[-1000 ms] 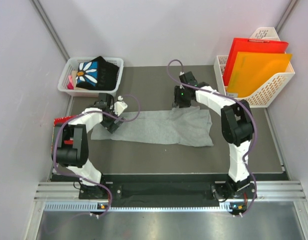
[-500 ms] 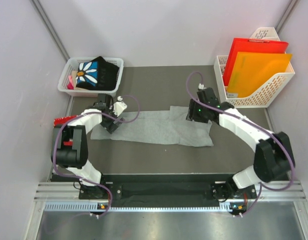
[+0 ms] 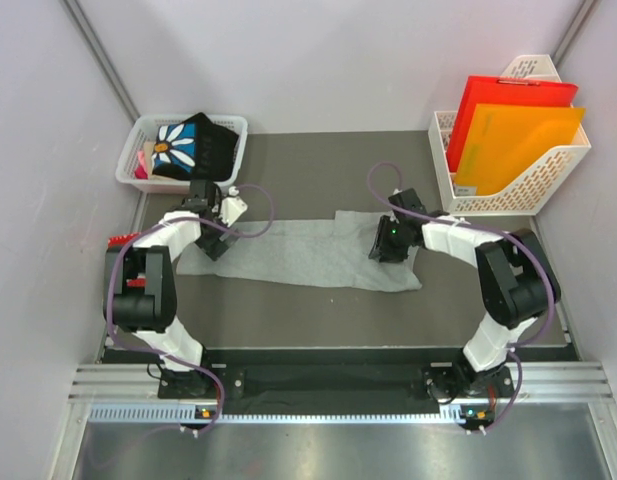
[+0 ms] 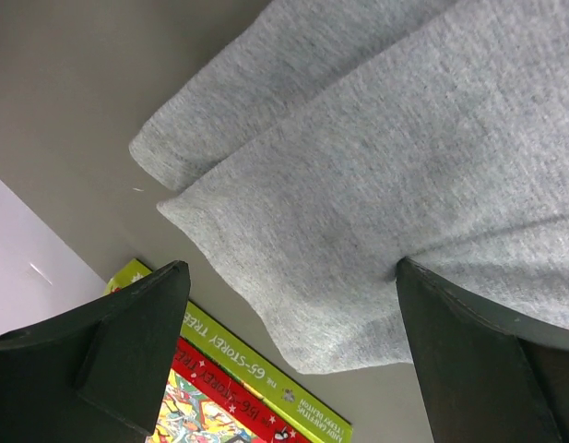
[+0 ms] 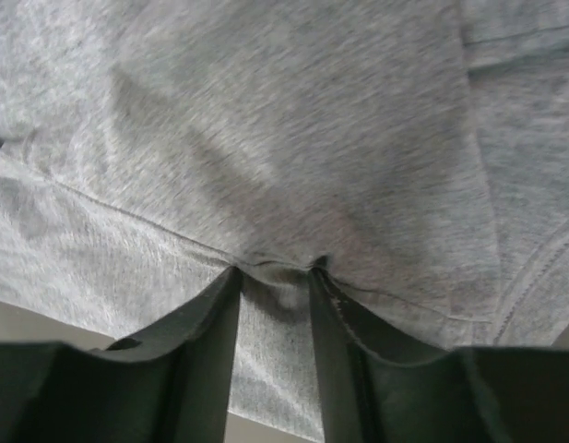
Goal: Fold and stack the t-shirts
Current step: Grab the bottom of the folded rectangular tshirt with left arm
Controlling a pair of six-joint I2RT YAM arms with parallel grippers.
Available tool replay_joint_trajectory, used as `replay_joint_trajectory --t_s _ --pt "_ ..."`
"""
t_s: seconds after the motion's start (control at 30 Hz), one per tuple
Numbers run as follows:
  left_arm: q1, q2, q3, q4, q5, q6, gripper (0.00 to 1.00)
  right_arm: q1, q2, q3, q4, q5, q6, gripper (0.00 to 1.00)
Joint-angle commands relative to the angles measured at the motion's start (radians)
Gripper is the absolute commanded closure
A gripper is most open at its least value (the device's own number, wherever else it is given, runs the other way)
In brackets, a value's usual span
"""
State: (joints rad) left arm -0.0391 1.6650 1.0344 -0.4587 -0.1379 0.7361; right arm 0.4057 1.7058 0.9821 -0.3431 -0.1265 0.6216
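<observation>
The light grey t-shirt (image 3: 298, 255) lies as a long folded strip across the dark table. My left gripper (image 3: 212, 232) hovers over its left end, jaws wide open with nothing between them; in the left wrist view the left gripper (image 4: 291, 268) frames the shirt's corner (image 4: 358, 185). My right gripper (image 3: 388, 241) presses down on the shirt's right part. In the right wrist view the right gripper (image 5: 277, 269) has a small pucker of grey cloth (image 5: 293, 138) pinched between its fingertips. The black t-shirt with the daisy print (image 3: 193, 145) sits crumpled in the white basket (image 3: 128, 168) at the back left.
A red and green book (image 4: 229, 378) lies at the table's left edge (image 3: 121, 241), just beyond the shirt's corner. A white file rack (image 3: 558, 165) with a red folder (image 3: 513, 100) and an orange folder (image 3: 518, 140) stands at the back right.
My right gripper has moved from the shirt's far edge to the right and nearer, down onto its right part, and narrowed on the cloth. The left gripper shifted slightly left and stays open.
</observation>
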Motion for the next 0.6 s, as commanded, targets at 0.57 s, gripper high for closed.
replay_joint_trajectory --t_s 0.57 --pt "0.005 -0.14 0.036 -0.202 0.29 -0.07 0.01 -0.242 -0.138 -0.023 -0.165 0.297 -0.071 0.62"
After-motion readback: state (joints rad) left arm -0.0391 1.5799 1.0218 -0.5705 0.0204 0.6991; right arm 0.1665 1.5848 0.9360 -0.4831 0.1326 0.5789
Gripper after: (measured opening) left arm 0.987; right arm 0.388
